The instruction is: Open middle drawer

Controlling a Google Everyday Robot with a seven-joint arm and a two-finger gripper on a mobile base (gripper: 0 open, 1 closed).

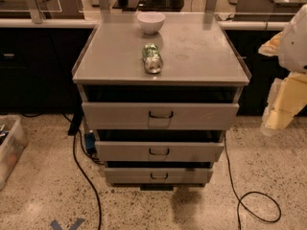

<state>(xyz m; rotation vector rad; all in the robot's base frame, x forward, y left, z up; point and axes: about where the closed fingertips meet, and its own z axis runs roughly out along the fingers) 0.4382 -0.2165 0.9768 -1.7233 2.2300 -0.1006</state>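
Note:
A grey metal cabinet (192, 56) stands in the middle of the camera view with three alike drawers. The middle drawer (192, 152) has a flat grey front and a small dark loop handle (159, 151) at its centre. The top drawer (115, 115) sits above it and the bottom drawer (129, 175) below. All three fronts stand a little out from the frame. My gripper (283, 110) hangs at the right edge of the view, right of the cabinet and apart from it, higher than the cabinet's top.
A white bowl (151, 22) and a lying green can (152, 58) rest on the cabinet top. Black cables (86, 176) run over the speckled floor on both sides. A clear bin (9, 147) stands at the left edge. Dark counters line the back.

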